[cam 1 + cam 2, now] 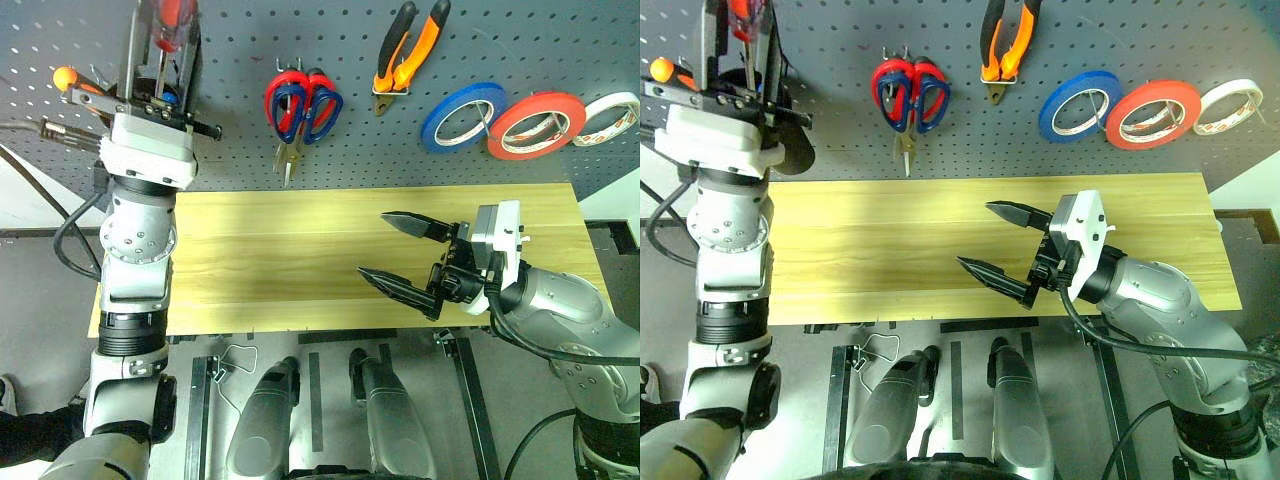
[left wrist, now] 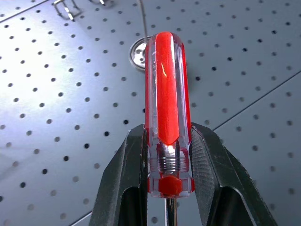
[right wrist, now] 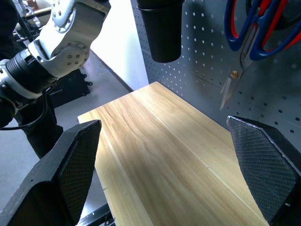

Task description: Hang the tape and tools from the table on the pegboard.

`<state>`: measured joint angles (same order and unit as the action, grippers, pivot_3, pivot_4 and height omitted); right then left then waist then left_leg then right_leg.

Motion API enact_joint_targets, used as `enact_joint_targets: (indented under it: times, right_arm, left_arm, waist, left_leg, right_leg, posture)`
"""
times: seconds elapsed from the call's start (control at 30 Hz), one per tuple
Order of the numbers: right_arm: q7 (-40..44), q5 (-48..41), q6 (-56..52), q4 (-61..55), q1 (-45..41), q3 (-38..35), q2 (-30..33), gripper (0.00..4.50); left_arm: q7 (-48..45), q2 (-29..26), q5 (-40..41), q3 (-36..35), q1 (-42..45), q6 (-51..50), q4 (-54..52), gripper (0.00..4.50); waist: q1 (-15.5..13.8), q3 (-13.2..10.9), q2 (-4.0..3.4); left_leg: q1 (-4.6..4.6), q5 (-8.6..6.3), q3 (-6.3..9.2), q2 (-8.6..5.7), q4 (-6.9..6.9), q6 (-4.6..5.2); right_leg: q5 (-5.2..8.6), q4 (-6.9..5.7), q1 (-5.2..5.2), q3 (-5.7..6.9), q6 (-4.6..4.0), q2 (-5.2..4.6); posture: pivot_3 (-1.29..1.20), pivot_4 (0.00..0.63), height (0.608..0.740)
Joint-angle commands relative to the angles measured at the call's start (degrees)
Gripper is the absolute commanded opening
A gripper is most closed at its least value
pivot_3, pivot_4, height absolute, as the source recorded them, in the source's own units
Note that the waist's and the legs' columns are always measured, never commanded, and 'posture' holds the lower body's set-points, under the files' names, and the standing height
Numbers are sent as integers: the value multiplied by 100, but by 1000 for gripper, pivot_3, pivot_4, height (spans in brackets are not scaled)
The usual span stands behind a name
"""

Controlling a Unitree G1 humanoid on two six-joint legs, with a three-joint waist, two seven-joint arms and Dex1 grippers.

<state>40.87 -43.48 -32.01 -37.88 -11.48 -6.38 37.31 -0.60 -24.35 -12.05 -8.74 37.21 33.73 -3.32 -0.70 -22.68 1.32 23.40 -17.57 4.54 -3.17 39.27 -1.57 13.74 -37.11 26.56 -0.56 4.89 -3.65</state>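
My left gripper (image 1: 163, 35) is raised at the upper left of the dark grey pegboard (image 1: 240, 40), pointing steeply up. It is shut on the thin red-handled screwdriver (image 2: 167, 94), gripping the base of the handle, which stands close in front of the board's holes. The orange-and-black pliers (image 1: 405, 50), the dark blue-handled scissors (image 1: 322, 108) and the red tape (image 1: 535, 125) hang on the board. My right gripper (image 1: 400, 255) hovers open and empty over the right half of the light wood table (image 1: 280, 250).
Red-handled scissors (image 1: 285, 95) share the hooks with the blue pair. A blue tape ring (image 1: 462, 115) and a white tape ring (image 1: 607, 117) flank the red one. An orange-handled screwdriver (image 1: 65, 78) and a black cup (image 3: 160, 28) sit at the board's left.
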Motion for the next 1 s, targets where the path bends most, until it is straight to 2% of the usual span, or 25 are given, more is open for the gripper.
enact_joint_targets:
  times: [0.03, 0.33, 0.6, 1.0]
  right_arm:
    - [43, -68, 84, -176, 56, -80, 36, 4500]
    - [24, -79, 46, -175, 53, -111, 76, 4500]
    - [-35, -286, -75, -269, 48, -226, 138, 4500]
    - [-869, -1772, 179, -341, -634, -795, -607, 4500]
  left_arm:
    - [178, -104, -112, -173, 192, 264, -82, 885]
    - [520, -283, -292, -488, 177, 161, 220, 885]
    - [938, -76, -416, -427, 46, 210, 732, 885]
    - [1193, 60, -552, -316, 136, 232, 842, 885]
  waist:
    - [-2, 0, 0]
    - [2, 1, 1]
    - [4, 1, 2]
    - [45, 1, 2]
  left_leg:
    - [0, 0, 0, 0, 0, 0]
    - [0, 1, -1, 0, 2, -1]
    - [0, 0, -2, -1, 8, -1]
    - [2, 0, -2, 0, 17, 0]
  right_leg:
    - [0, 0, 1, 0, 0, 0]
    - [0, -6, 3, 1, 0, 0]
    - [0, -8, 2, 2, 0, -1]
    - [-1, -15, 2, 2, 0, -1]
  posture:
    - [42, 344, 740]
    - [37, 351, 740]
    - [13, 365, 740]
    - [6, 371, 740]
